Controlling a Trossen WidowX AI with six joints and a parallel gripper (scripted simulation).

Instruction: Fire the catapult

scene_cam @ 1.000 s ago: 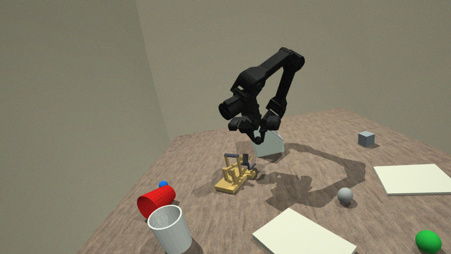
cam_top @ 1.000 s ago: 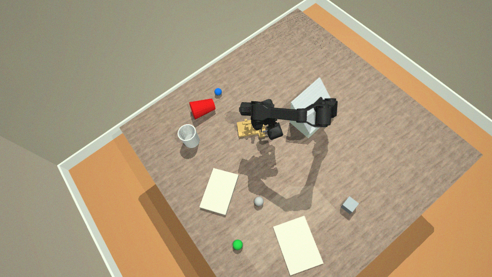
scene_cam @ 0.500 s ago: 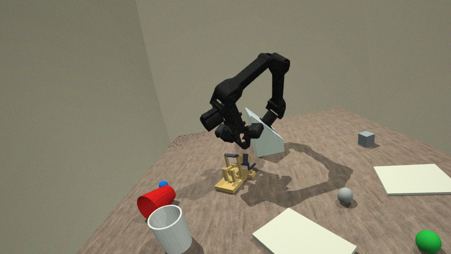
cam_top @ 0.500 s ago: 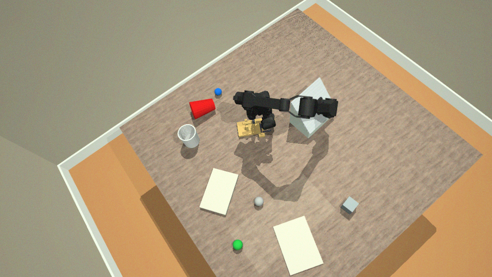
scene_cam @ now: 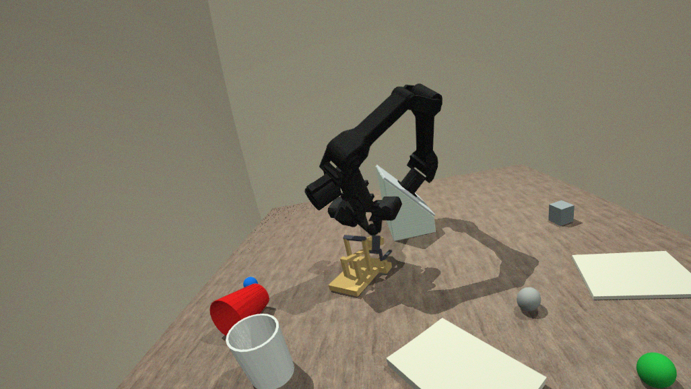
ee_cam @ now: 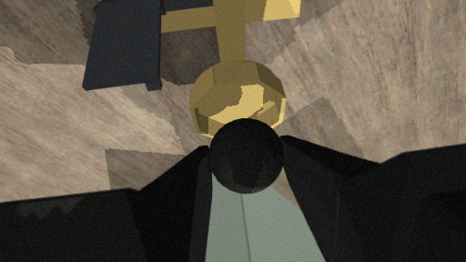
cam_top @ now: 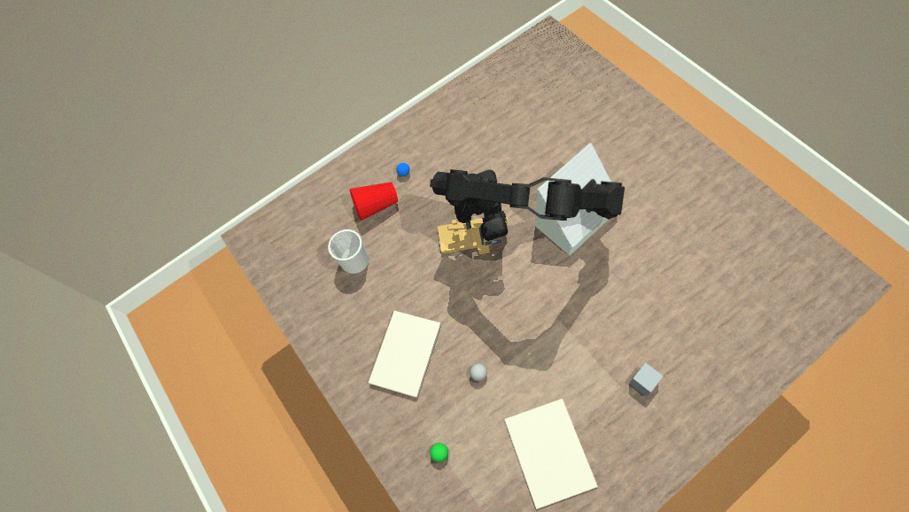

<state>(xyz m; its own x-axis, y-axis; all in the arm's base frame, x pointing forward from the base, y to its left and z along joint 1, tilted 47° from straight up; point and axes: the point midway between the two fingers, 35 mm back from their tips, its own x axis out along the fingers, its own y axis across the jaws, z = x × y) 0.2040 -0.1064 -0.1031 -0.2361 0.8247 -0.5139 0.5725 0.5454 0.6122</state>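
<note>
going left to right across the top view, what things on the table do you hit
white mug → red cup → blue ball → green ball → catapult → grey ball → grey cube

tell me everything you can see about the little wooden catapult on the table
The small tan wooden catapult stands upright on the brown table, on a flat base with a boxy frame and dark blue-grey parts. Its arm ends in a faceted bowl-shaped cup, which looks empty. The black gripper, shut on a dark ball, hangs close above that cup. A red cup lies nearby.
</note>
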